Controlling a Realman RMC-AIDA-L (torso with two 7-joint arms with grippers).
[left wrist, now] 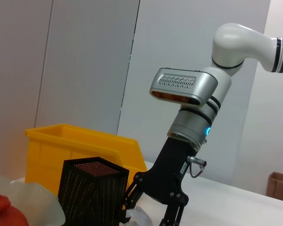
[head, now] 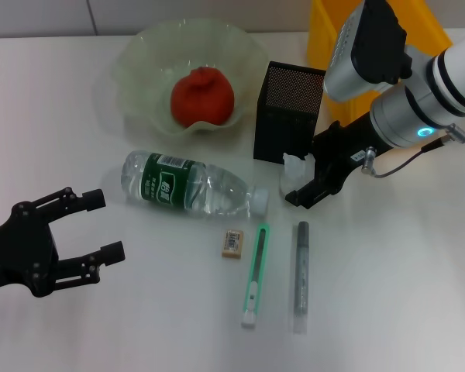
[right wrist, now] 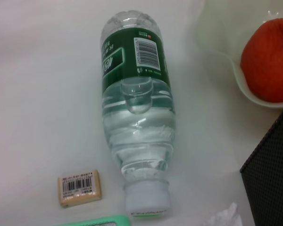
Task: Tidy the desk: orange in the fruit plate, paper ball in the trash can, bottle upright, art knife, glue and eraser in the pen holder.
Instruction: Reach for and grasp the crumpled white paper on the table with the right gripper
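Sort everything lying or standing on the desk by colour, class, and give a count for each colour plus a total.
Orange-red: 1, the orange
Pale green: 2, the fruit plate, the art knife
Clear with green label: 1, the bottle
Black: 1, the pen holder
Yellow: 1, the bin
White: 1, the paper ball
Tan: 1, the eraser
Grey: 1, the glue
Total: 9
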